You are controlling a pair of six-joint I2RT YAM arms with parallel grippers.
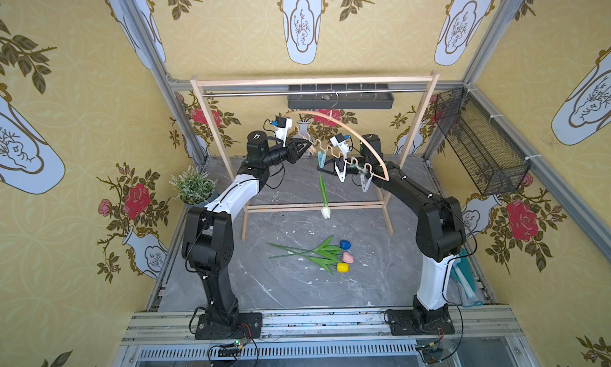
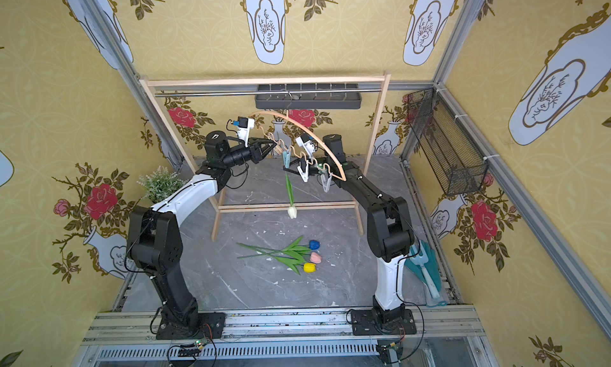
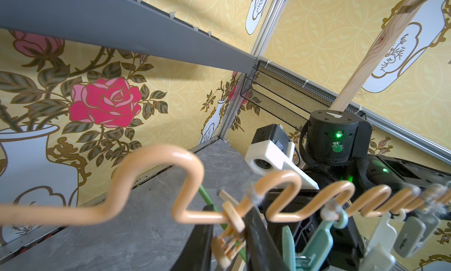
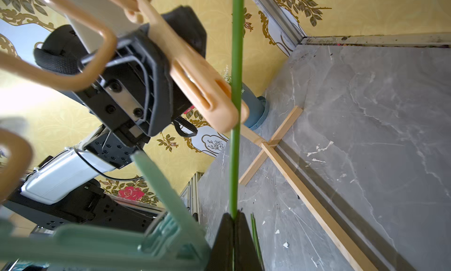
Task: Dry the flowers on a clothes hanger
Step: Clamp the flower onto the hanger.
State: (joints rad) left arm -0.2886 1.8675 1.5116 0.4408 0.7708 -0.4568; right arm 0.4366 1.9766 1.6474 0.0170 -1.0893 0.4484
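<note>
The bench (image 1: 297,292) is a grey marbled slab. The wooden rack (image 1: 315,207) stands on it toward the back, both feet resting on the stone. In front of the rack three flowers (image 1: 325,249) lie flat in a loose bundle with their stems crossing. Their heads are turned toward the rack's right end: the blue head (image 1: 345,244) is nearest the rack, the pink head (image 1: 347,258) is next, and the yellow head (image 1: 343,267) is farthest. A potted plant (image 1: 194,186) sits near the rack's left foot. Small white flecks (image 1: 310,282) dot the stone in front of the rack.
</note>
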